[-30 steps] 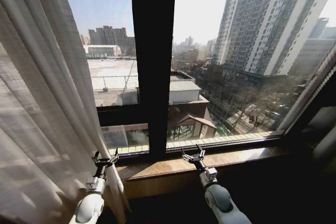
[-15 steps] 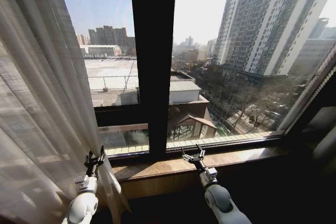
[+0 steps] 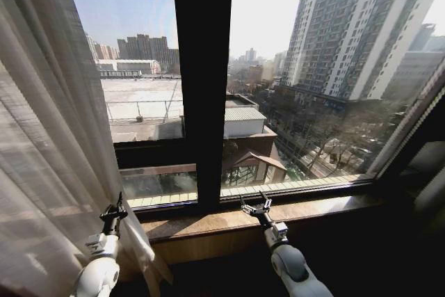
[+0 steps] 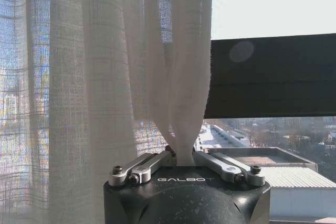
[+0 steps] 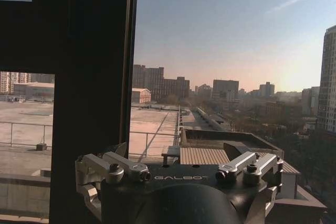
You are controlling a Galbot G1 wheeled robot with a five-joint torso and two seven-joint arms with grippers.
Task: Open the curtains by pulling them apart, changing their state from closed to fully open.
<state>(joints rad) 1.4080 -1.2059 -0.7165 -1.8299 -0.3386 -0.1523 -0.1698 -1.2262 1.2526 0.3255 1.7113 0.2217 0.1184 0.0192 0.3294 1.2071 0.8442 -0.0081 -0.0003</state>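
A sheer white pleated curtain (image 3: 49, 144) hangs bunched along the left side of the window in the head view. My left gripper (image 3: 113, 213) is shut on the curtain's inner edge low down, near the sill. In the left wrist view the curtain (image 4: 105, 77) fabric gathers into a pinch between the shut jaws of that gripper (image 4: 184, 157). My right gripper (image 3: 256, 205) stands open over the window sill (image 3: 327, 206), holding nothing, right of the dark window post (image 3: 203, 81). In the right wrist view its spread fingers (image 5: 92, 174) face the glass.
The dark vertical window post splits the pane, with a horizontal bar (image 3: 149, 152) on its left part. A brown stone sill runs below the glass. A dark frame edge (image 3: 410, 137) slants at the far right. City buildings lie outside.
My left gripper has moved left and slightly up, dragging the curtain edge with it and baring more glass. The right arm has not moved.
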